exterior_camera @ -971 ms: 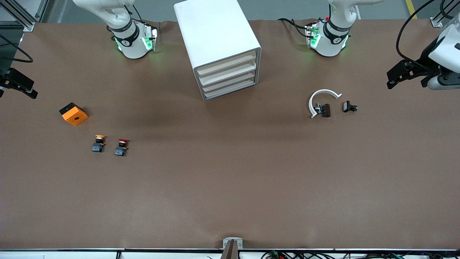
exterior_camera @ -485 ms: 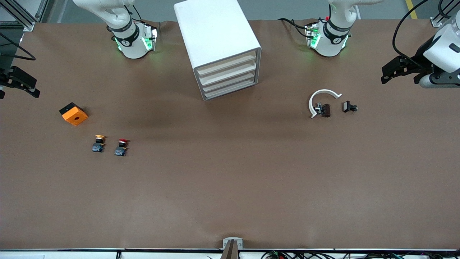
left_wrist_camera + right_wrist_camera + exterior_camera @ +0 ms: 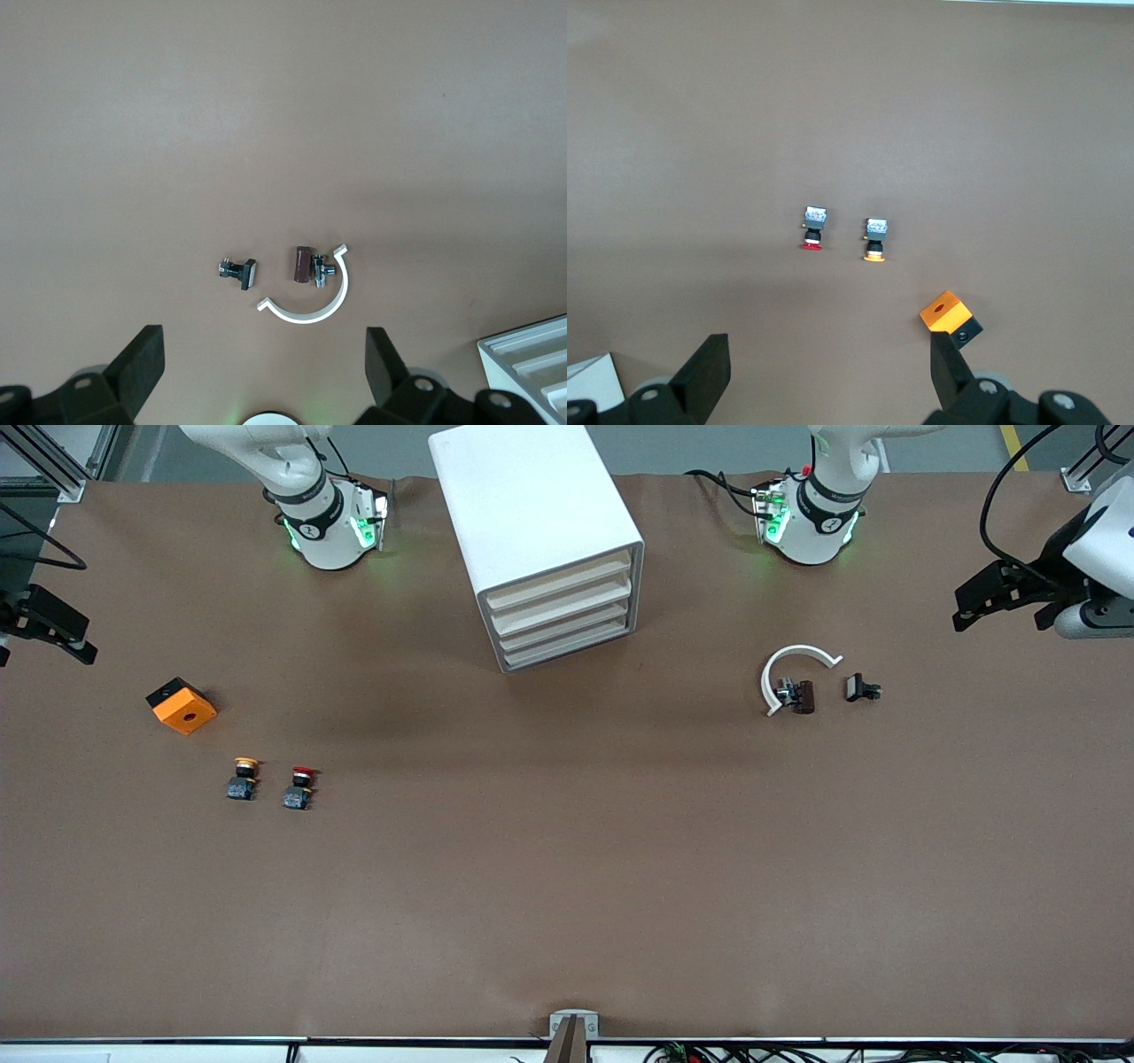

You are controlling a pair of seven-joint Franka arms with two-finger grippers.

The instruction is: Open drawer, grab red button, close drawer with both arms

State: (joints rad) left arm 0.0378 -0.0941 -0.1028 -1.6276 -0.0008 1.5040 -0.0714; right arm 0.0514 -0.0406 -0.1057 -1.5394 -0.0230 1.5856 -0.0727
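Hanging with fingers spread and empty, the left gripper (image 3: 974, 607) is over the desk (image 3: 567, 886) at the left arm's end, the right gripper (image 3: 53, 633) likewise over the right arm's end. The button (image 3: 299, 786) lies on the desk just beside the orange-yellow button (image 3: 242, 778), near the orange block (image 3: 182, 705). The white drawer cabinet (image 3: 540, 540), drawers closed, stands between the arms' bases.

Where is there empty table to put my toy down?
Bare table spreads nearer the camera than the drawer cabinet, between the button and the white ring. It is crowded around the orange block and yellow button.
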